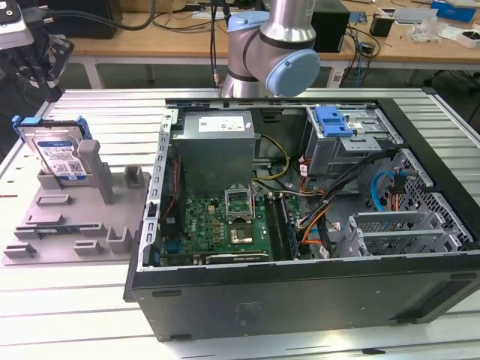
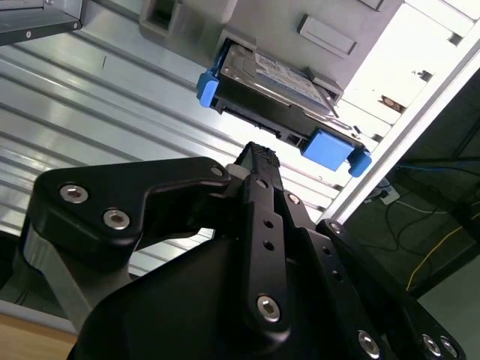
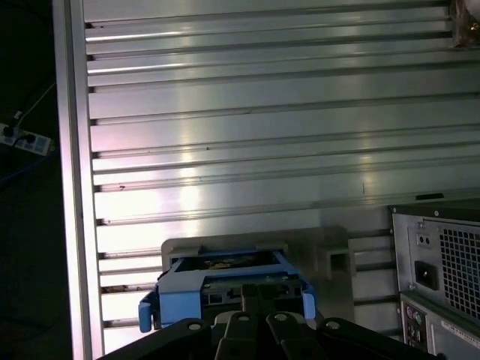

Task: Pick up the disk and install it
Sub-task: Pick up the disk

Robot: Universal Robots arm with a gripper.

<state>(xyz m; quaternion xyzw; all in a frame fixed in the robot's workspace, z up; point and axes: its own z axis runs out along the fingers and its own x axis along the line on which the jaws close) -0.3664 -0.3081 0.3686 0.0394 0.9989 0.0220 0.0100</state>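
Disk [image 1: 60, 154] stands upright in grey holder [image 1: 67, 225], top edge exposed for grasping; gripper [image 3: 259, 292] aimed at it, closed and empty.

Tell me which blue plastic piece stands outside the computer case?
The bracket framing the disk, upright in the grey stand; the other blue piece sits inside the case.

You're looking at a disk [image 1: 61, 154] of dull silver metal with a glossy label, framed in smooth blue plastic. Its holder [image 1: 67, 225] is matt grey plastic. The desk [image 1: 75, 315] is ribbed, brushed metal that catches glare. Your hand [image 2: 259, 156] is matt black with bright metal screw heads.
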